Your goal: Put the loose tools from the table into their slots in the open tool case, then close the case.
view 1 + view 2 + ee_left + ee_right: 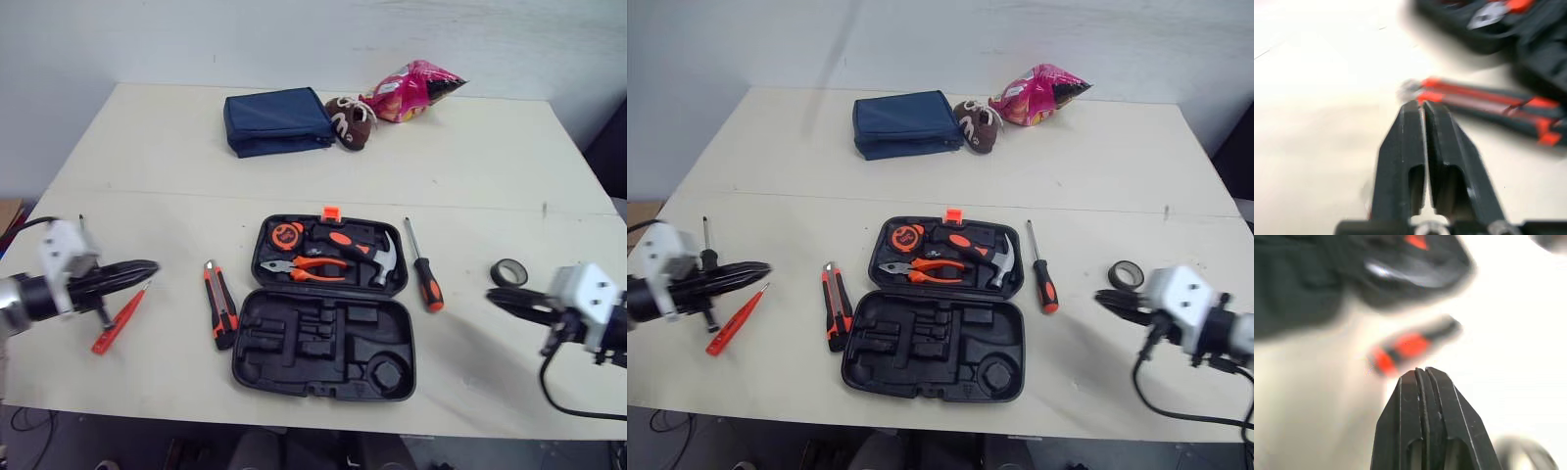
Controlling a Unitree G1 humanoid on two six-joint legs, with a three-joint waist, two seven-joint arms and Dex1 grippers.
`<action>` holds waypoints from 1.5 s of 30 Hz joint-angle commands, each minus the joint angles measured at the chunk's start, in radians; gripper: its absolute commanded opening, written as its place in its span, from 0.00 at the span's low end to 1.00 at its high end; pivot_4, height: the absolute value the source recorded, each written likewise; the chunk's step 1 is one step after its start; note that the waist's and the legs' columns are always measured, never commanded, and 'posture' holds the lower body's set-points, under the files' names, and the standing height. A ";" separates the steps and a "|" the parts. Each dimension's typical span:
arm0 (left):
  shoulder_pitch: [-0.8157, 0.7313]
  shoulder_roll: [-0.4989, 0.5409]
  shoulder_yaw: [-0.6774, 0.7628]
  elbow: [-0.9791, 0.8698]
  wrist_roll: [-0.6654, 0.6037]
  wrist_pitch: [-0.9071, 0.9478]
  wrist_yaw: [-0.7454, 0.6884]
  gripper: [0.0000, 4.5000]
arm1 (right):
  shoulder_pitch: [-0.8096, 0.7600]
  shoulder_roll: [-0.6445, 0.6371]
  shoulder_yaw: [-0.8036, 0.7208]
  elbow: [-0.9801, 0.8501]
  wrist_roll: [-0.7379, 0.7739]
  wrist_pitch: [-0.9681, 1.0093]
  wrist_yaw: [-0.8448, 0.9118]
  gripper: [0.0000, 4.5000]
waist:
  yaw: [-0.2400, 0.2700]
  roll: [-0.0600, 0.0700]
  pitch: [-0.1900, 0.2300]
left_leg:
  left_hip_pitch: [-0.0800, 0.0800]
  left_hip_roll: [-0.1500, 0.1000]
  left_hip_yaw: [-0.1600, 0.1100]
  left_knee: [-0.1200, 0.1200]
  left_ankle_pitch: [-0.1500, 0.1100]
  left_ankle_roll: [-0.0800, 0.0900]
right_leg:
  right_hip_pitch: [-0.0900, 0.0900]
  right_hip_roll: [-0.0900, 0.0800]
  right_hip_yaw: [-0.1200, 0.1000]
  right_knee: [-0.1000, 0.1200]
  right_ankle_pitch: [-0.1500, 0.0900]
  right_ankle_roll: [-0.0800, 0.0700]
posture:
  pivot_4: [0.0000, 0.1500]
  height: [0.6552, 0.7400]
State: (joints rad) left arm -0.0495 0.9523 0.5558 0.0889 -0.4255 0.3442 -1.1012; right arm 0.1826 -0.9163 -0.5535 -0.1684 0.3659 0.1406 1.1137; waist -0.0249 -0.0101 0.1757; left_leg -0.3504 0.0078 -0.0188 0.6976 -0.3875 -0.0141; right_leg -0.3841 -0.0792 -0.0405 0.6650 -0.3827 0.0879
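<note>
Wrist views show left claw (1422,104), right claw (1422,371) closed.

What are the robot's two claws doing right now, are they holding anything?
Left gripper: closed, holding nothing.
Right gripper: closed, holding nothing.
</note>
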 commanded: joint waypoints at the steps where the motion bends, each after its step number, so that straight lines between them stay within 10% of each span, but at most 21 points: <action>1: 0.032 0.056 0.149 0.153 0.013 -0.081 0.019 0.39 | 0.017 -0.049 -0.084 0.179 -0.061 -0.153 0.017 0.45 | -0.001 0.000 0.000 | 0.001 0.000 -0.001 0.000 0.000 0.000 | 0.001 0.000 -0.001 -0.001 0.000 0.000 | 1.00 1.00; 5: 0.063 0.134 0.233 0.431 0.054 -0.198 0.044 0.82 | -0.044 -0.107 -0.100 0.450 -0.103 -0.320 0.003 0.92 | -0.005 0.001 0.001 | 0.015 0.000 0.002 -0.009 -0.001 0.002 | 0.012 0.000 0.001 -0.006 0.000 0.000 | 1.00 1.00; 7: 0.078 0.170 0.257 0.534 0.074 -0.261 0.063 0.99 | -0.080 -0.133 -0.102 0.594 -0.134 -0.463 -0.014 1.00 | -0.006 0.002 0.001 | 0.016 0.000 0.002 -0.011 -0.001 0.002 | 0.012 0.000 0.002 -0.007 0.000 0.000 | 1.00 1.00; 16: 0.067 0.309 0.236 0.892 0.131 -0.435 0.159 0.99 | -0.124 -0.205 -0.116 1.012 -0.092 -0.619 0.023 1.00 | -0.004 0.001 0.002 | 0.016 -0.001 0.004 -0.013 -0.001 0.001 | 0.011 -0.002 0.002 -0.006 0.000 0.000 | 1.00 1.00; 22: 0.029 0.264 0.181 0.857 0.103 -0.457 0.082 0.99 | -0.127 -0.112 -0.051 0.779 -0.008 -0.548 0.073 1.00 | -0.013 0.004 0.001 | 0.017 0.000 0.005 -0.013 0.000 0.000 | 0.010 -0.001 0.002 -0.004 0.000 0.000 | 1.00 1.00; 37: 0.363 0.001 0.247 -0.035 -0.055 0.086 0.161 0.99 | -0.148 0.100 0.092 0.082 0.248 -0.225 0.039 1.00 | 0.000 0.004 0.001 | 0.015 0.001 0.003 -0.013 0.000 0.000 | 0.010 -0.001 0.003 -0.005 0.000 0.000 | 1.00 1.00; 45: 0.137 -0.202 0.201 -0.332 -0.148 0.585 0.642 0.99 | -0.141 0.216 0.180 -0.123 0.316 -0.187 0.027 1.00 | 0.017 0.004 0.001 | 0.015 0.000 0.001 -0.012 0.000 -0.001 | 0.012 -0.001 0.002 -0.005 0.000 0.000 | 1.00 1.00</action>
State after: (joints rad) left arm 0.1194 0.7583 0.7613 -0.1853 -0.5479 0.8286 -0.5598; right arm 0.0377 -0.7076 -0.3646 -0.2442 0.6515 -0.0400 1.1417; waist -0.0077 -0.0064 0.1763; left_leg -0.3350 0.0079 -0.0174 0.6858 -0.3871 -0.0147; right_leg -0.3722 -0.0802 -0.0383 0.6598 -0.3824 0.0884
